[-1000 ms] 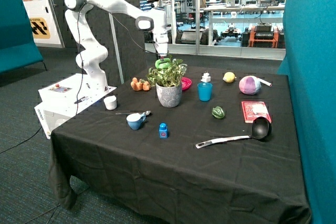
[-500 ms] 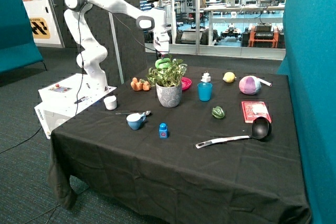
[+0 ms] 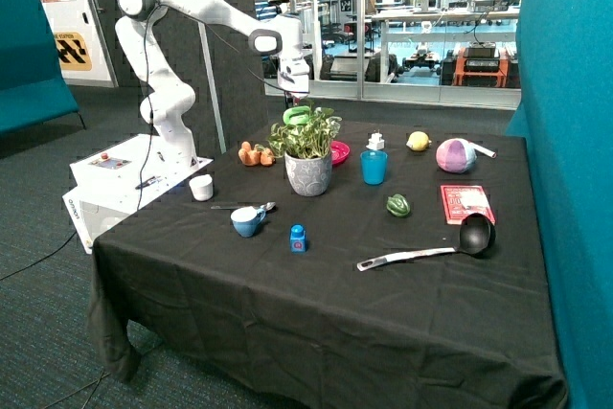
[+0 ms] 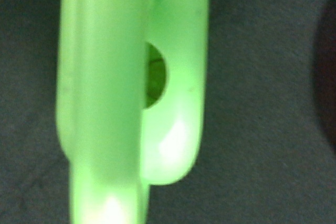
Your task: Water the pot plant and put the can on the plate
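The pot plant (image 3: pixel 307 155), leafy in a grey patterned pot, stands mid-table. The light-green can (image 3: pixel 297 115) hangs just above and behind its leaves, right under my gripper (image 3: pixel 299 102), which is shut on it. In the wrist view the can (image 4: pixel 131 93) fills most of the picture over dark cloth, and the fingers are hidden. The magenta plate (image 3: pixel 339 151) lies on the table just behind the pot, beside the teal cup, and is partly hidden by the leaves.
A teal cup (image 3: pixel 374 167), a small white block (image 3: pixel 375 142), a lemon (image 3: pixel 418 141) and a pink ball (image 3: pixel 455 155) stand near the plate. Orange vegetables (image 3: pixel 255 154), a white cup (image 3: pixel 201 187), a blue cup (image 3: pixel 248 221), a green pepper (image 3: pixel 397 205), a red packet (image 3: pixel 466 203) and a ladle (image 3: pixel 431 248) lie around.
The gripper and the can have moved a little sideways above the plant. Everything else on the table is as before.
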Controlling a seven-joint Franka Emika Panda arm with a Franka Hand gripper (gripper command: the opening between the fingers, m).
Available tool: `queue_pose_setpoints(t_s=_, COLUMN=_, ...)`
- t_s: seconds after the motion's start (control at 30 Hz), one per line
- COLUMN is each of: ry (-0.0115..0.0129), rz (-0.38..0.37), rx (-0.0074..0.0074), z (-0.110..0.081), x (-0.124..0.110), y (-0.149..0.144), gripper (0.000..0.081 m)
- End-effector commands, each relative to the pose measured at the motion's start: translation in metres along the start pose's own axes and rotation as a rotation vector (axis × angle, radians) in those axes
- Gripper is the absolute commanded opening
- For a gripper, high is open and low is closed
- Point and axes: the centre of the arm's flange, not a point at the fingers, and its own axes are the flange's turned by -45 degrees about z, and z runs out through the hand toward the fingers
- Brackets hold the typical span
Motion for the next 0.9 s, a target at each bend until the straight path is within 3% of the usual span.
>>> queue_pose_setpoints(t_s=0.0, ry=0.0015, rz=-0.054, rx=0.0, z=0.0, x=0.007, y=-0.02, gripper=0.0375)
queue_pose_setpoints(t_s=0.3, ry=0.0015, rz=-0.086, rx=0.0, z=-0.001, x=0.014, y=-0.033, gripper=0.041)
queue_pose_setpoints(t_s=0.67, ry=0.0015, rz=-0.103, rx=0.0, z=0.0, x=0.022, y=-0.049, gripper=0.0324)
queue_pose_setpoints(t_s=0.87, ry=0.0015, rz=-0.07, rx=0.0, z=0.003, x=0.02, y=-0.051, gripper=0.0361)
